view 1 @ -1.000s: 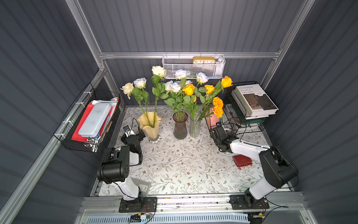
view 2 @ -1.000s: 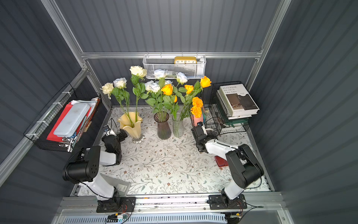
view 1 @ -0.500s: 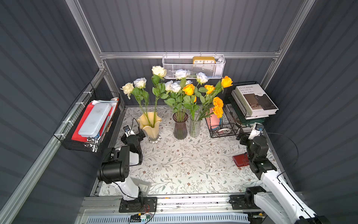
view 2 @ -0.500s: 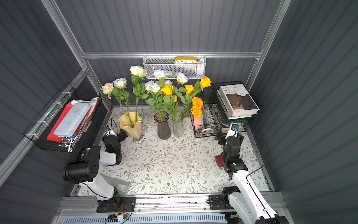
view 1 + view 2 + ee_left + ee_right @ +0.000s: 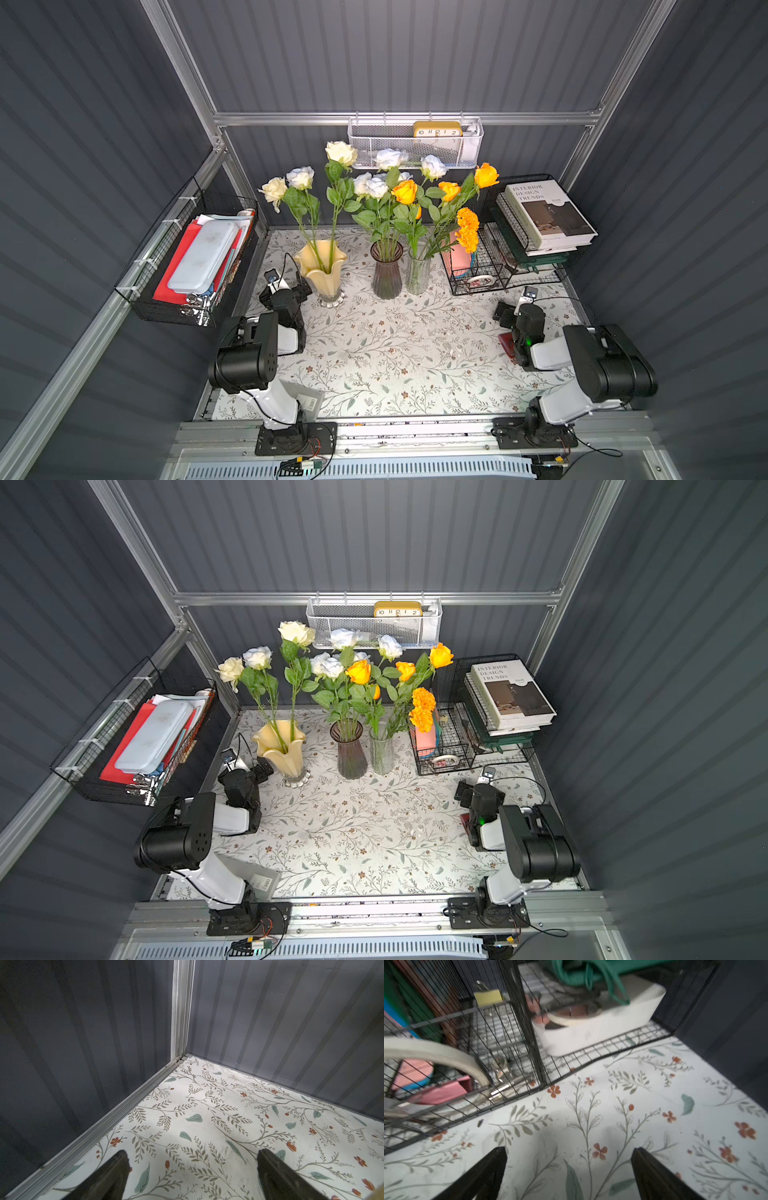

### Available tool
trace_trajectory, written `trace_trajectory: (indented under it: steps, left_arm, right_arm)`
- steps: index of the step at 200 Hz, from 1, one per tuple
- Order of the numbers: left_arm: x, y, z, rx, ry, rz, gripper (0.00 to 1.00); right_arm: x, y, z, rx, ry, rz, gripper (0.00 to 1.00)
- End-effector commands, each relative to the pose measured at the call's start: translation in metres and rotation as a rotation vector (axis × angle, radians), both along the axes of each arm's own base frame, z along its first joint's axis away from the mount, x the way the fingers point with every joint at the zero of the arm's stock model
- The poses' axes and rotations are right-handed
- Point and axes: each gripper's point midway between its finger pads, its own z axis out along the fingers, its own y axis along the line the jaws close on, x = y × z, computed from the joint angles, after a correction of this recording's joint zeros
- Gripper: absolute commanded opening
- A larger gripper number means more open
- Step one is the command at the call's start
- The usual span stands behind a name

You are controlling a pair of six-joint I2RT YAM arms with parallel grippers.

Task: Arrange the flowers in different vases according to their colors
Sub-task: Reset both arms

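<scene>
My left gripper [image 5: 192, 1151] is spread wide, nothing between the jaws. Fingers [image 5: 116, 1174] are dark, only the tips in view, well above the tablecloth [image 5: 228, 1109], not touching it. Cloth is white with grey-green sprigs and small red-brown blossoms, faint scuffs between the tips. Ahead is the booth corner: an aluminium post [image 5: 181, 1012] runs up where two dark grey ribbed walls [image 5: 291, 1022] meet. An aluminium rail [image 5: 124, 1109] follows the foot of one wall out from the post. Pale yellowish sliver [image 5: 380, 1195] at the frame edge beside one finger, too little to identify.
</scene>
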Motion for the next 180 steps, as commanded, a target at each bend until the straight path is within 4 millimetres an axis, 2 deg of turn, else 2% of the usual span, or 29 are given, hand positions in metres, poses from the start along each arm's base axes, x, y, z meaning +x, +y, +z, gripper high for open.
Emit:
trace_trajectory:
  steps: [1,20,61,180]
  left_arm:
    - [0.001,0.002,0.007,-0.006,-0.023,0.010,0.99]
    - [0.001,0.002,0.007,-0.006,-0.022,0.010,0.99]
    - [0.001,0.002,0.007,-0.006,-0.023,0.009,0.99]
    - [0.001,0.002,0.006,-0.006,-0.022,0.010,0.99]
  right_arm:
    - [0.025,-0.004,0.050,0.033,-0.124,-0.032,0.99]
    - [0.034,-0.001,0.053,0.005,-0.185,-0.005,0.99]
    - [0.031,-0.001,0.049,0.018,-0.114,-0.019,0.99]
    - [0.037,0.002,0.050,0.007,-0.126,0.003,0.99]
